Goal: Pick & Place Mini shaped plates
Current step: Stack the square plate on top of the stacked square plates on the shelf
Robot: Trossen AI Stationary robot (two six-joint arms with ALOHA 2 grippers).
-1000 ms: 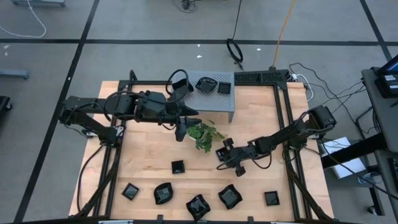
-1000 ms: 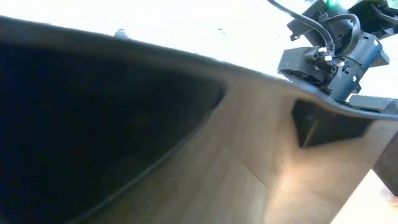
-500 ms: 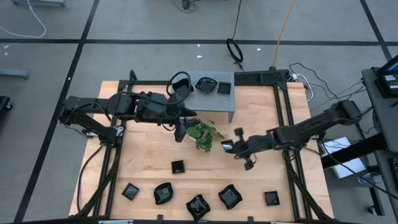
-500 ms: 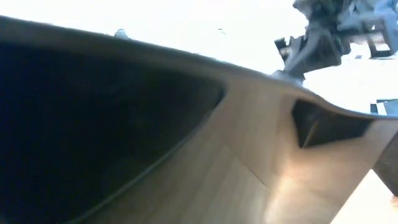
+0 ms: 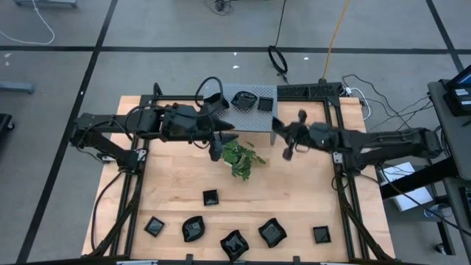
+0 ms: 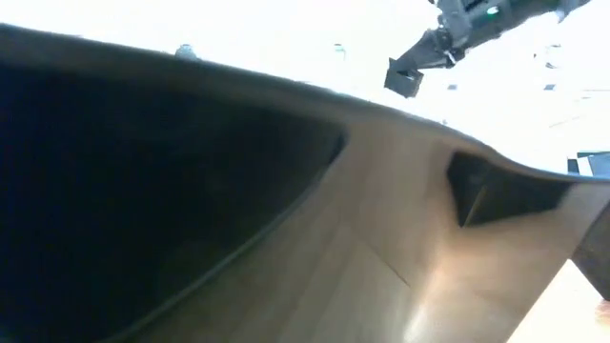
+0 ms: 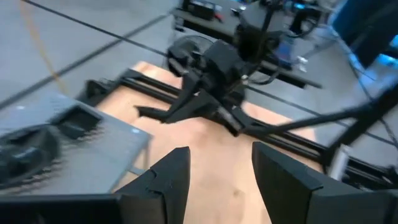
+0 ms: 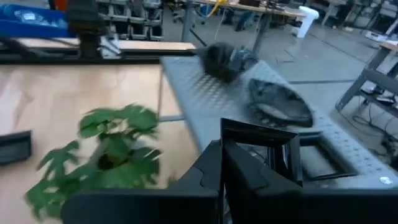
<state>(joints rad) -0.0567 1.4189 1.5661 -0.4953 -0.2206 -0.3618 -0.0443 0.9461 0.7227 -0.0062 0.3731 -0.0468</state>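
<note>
On the grey stand (image 5: pixel 252 122): 3 mini shaped plates already lie on its perforated top, 2 rounded and wavy-edged (image 5: pixel 241 100), 1 square (image 5: pixel 265 104), side by side.
Front of the surface (image 5: pixel 309 199): 6 plates wait there, 1 small square (image 5: pixel 210 196) alone behind the others, then a loose row of 5: (image 5: pixel 154 226), (image 5: pixel 193 229), (image 5: pixel 234 244), (image 5: pixel 271 232), (image 5: pixel 321 235).
Right gripper (image 5: pixel 280 130): raised off the surface at the stand's right end, clamped tight on a small square plate (image 8: pixel 260 148) that stands on edge between its fingers; the low view shows that plate hanging in the air, touching nothing else.
Left gripper (image 5: pixel 215 152): fingers part open with nothing between them, hovering just beside the green plant (image 5: pixel 241 159), near the stand's front edge.
Done so far: judging by where things lie, 3 plates delivered and a 4th lifted and carried almost to the stand.
Step in hand: likely the placing of that 4th plate; it is not yet over a free patch of the stand's top.
Left to do: set this plate down and release it, then fetch the 6 from the front of the surface, so well under half the work looks finished.
Room on the stand: bare perforated metal shows in front of and beside the 3 plates; whether all 10 visible plates will fit cannot be told.
</note>
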